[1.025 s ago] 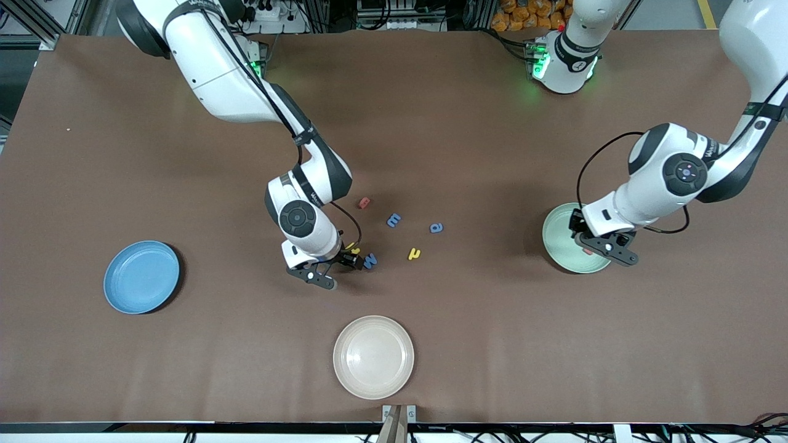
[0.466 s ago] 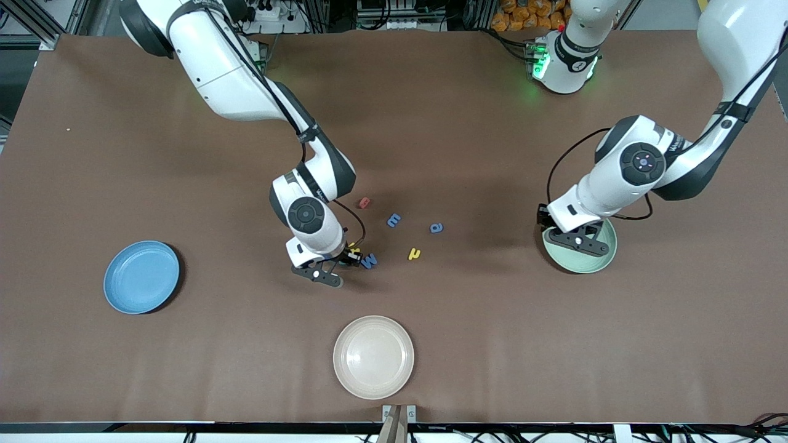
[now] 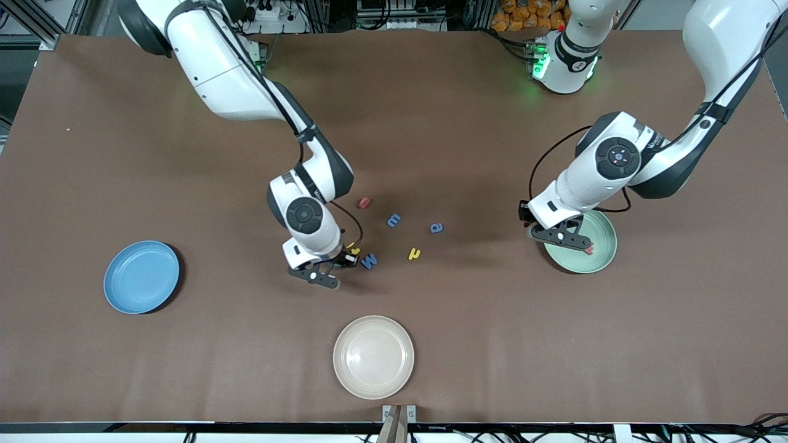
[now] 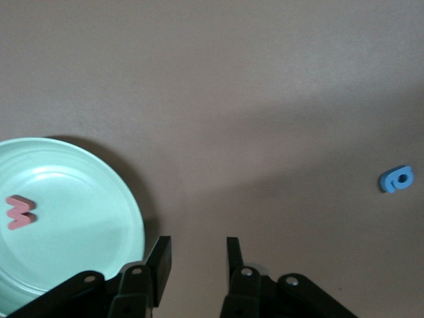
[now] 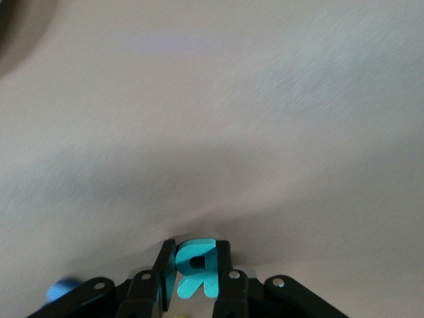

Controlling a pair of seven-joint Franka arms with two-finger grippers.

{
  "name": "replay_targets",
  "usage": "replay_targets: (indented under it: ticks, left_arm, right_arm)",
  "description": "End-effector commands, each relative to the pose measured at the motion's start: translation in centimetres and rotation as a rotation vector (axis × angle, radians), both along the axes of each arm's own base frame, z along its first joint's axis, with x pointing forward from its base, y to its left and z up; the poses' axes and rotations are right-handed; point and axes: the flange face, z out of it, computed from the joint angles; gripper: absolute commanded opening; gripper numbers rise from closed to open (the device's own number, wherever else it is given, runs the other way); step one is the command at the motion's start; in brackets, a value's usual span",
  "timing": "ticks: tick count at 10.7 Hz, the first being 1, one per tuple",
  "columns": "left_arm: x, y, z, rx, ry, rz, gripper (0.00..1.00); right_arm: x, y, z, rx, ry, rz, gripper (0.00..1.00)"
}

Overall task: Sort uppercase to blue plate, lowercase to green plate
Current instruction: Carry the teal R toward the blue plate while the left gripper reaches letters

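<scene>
My right gripper (image 3: 348, 260) is low over the table beside the blue M (image 3: 369, 261) and is shut on the green R (image 5: 196, 268), which stands between its fingers (image 5: 222, 260). The yellow H (image 3: 354, 250) is partly hidden beside it. The red rounded letter (image 3: 364, 202), blue E-shaped letter (image 3: 393, 219), blue a-like letter (image 3: 436, 227) and yellow h (image 3: 415, 253) lie mid-table. My left gripper (image 3: 530, 230) is open and empty by the green plate's (image 3: 606, 246) rim, seen in the left wrist view (image 4: 197, 248). The red w (image 4: 20, 212) lies in that plate (image 4: 99, 192). The blue plate (image 3: 141, 277) holds nothing.
A beige plate (image 3: 373, 357) sits near the table's front edge, nearer to the camera than the letters. The blue a-like letter also shows in the left wrist view (image 4: 396, 179). The brown table (image 3: 492, 344) is bare around the plates.
My left gripper has moved toward the middle of the table but is still partly over the green plate, leaving the red w partly covered in the plate. My right gripper has hardly moved.
</scene>
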Motion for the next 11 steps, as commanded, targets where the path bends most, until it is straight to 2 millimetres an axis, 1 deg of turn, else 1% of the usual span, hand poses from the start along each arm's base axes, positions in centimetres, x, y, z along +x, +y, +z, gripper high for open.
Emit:
replay_targets:
  ticks: [1,2,3,4,5,6,7,8,9,10,11]
  left_arm:
    - [-0.7,-2.8,1.0,-0.007,0.011,0.083,0.4]
    - [-1.4,-4.6,1.0,-0.013,0.014,0.127,0.39]
    - [-2.0,-6.6,1.3,-0.016,0.007,0.164,0.39]
    - [-2.8,-8.6,1.4,-0.015,0.005,0.188,0.4]
    - [-3.0,-9.8,1.4,-0.031,0.0,0.205,0.4]
    - [-3.1,-10.5,0.8,-0.043,-0.003,0.209,0.45]
    - [-3.4,-11.2,0.2,-0.043,-0.009,0.211,0.49]
    - [-3.7,-12.1,-0.5,-0.035,-0.01,0.211,0.54]
    - [-4.0,-13.3,-0.8,-0.033,-0.017,0.214,0.57]
    - [-4.2,-14.2,-1.3,-0.027,-0.025,0.226,0.6]
    - [-4.2,-15.3,-1.7,-0.018,-0.034,0.242,0.61]
  right_arm:
    - [2.3,-4.3,3.9,-0.019,0.006,-0.007,0.0]
    - [3.1,-6.6,6.4,-0.024,0.024,0.003,0.0]
    - [3.4,-9.1,8.2,-0.04,0.065,0.04,0.0]
    - [3.9,-12.1,9.4,-0.048,0.098,0.078,0.0]
    - [4.0,-15.3,10.5,-0.052,0.138,0.112,0.0]
    - [3.6,-18.8,11.6,-0.051,0.178,0.148,0.0]
    - [3.4,-23.1,12.5,-0.042,0.208,0.176,0.0]
    - [3.0,-27.0,13.6,-0.028,0.222,0.216,0.0]
    - [2.7,-30.8,14.3,-0.012,0.236,0.257,0.0]
    - [2.5,-34.0,14.9,0.004,0.248,0.303,0.0]
    - [2.3,-37.0,15.2,0.02,0.255,0.342,0.0]
